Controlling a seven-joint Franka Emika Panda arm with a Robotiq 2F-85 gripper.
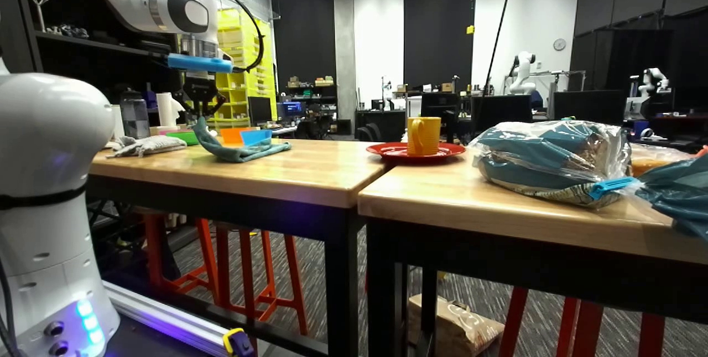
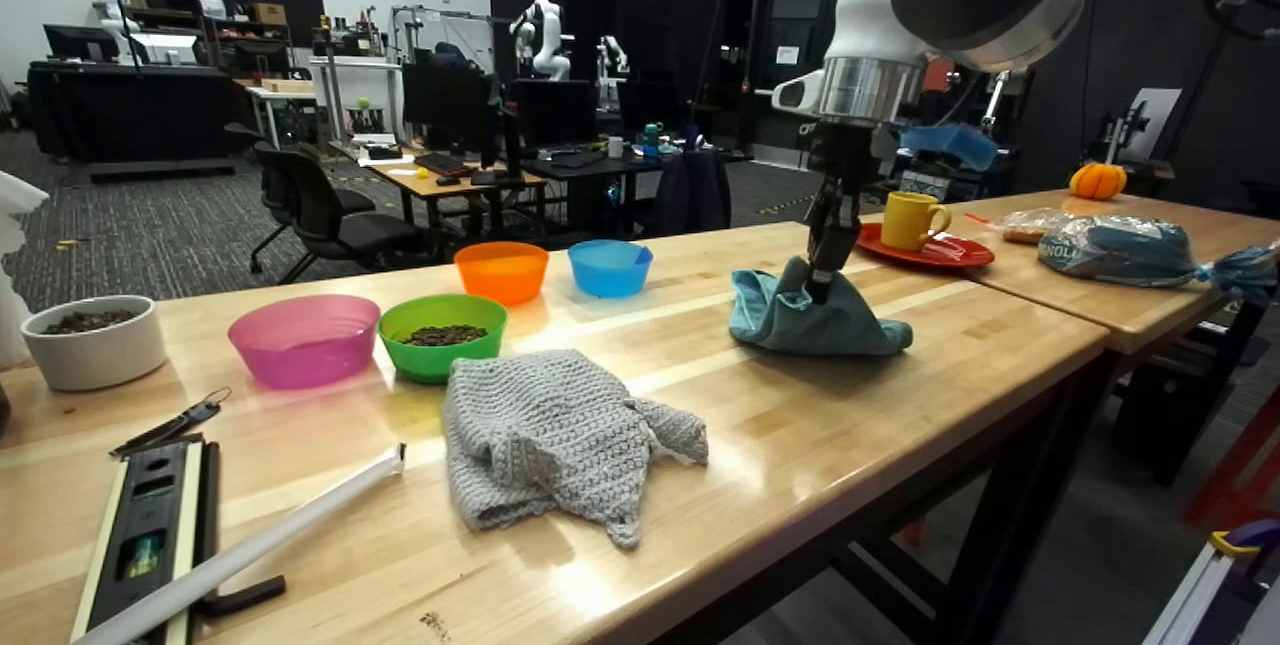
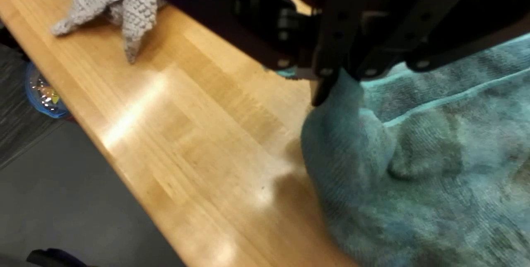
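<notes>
In an exterior view, from left to right: a pink bowl (image 2: pixel 308 360) and a green bowl (image 2: pixel 436 363) of brown bits (image 2: pixel 447 336) stand side by side on the table (image 2: pixel 745 445). A grey cloth (image 2: pixel 550 435) lies closer to the near edge; an orange bowl (image 2: pixel 502 277) and a blue bowl (image 2: pixel 606 275) sit by the far edge. The gripper (image 2: pixel 821 277) is clenched on a raised fold of a teal towel (image 2: pixel 840 327), which rests toward the near right corner. A yellow mug (image 2: pixel 908 222) stands on a red plate (image 2: pixel 968 254) by the far right corner.
</notes>
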